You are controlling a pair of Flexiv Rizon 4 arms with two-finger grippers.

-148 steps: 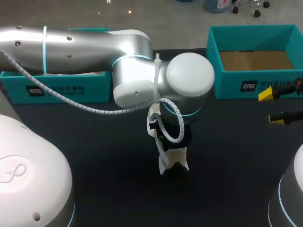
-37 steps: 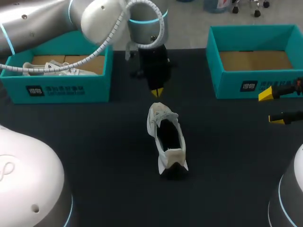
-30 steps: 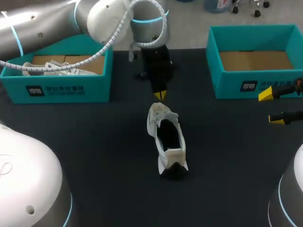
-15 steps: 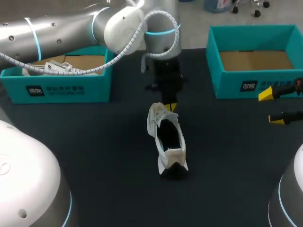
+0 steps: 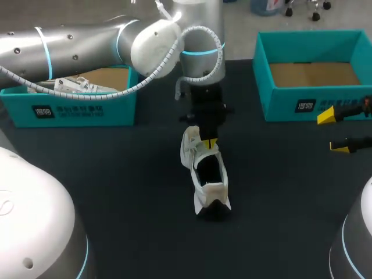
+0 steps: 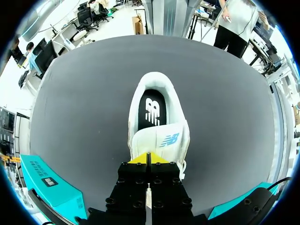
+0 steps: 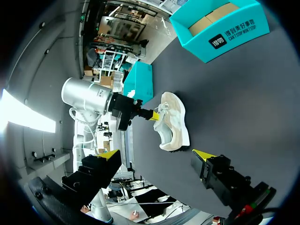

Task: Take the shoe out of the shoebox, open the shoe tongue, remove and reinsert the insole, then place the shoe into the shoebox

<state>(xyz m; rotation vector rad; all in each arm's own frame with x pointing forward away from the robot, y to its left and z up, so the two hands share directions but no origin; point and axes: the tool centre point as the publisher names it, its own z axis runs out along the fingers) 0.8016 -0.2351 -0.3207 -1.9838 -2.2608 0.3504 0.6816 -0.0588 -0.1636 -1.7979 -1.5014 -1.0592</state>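
The left claw (image 6: 149, 158) has its 2 yellow tips pressed together with nothing visible between them. It hangs right over the laced front of the white sneaker (image 6: 157, 117), and I cannot tell whether the tips touch the laces. Just ahead of the tips lies the tongue (image 6: 165, 139), then the black insole (image 6: 150, 111) inside the shoe, with the heel farthest from the claw. The sneaker stands upright on the black table (image 5: 116, 174), outside both boxes. To one side of the left claw is a teal shoebox (image 5: 70, 107) holding a second white shoe (image 5: 75, 85). The right claw (image 5: 334, 131) is spread wide and holds nothing. It sits just beside a second teal shoebox (image 5: 314, 107), well apart from the sneaker.
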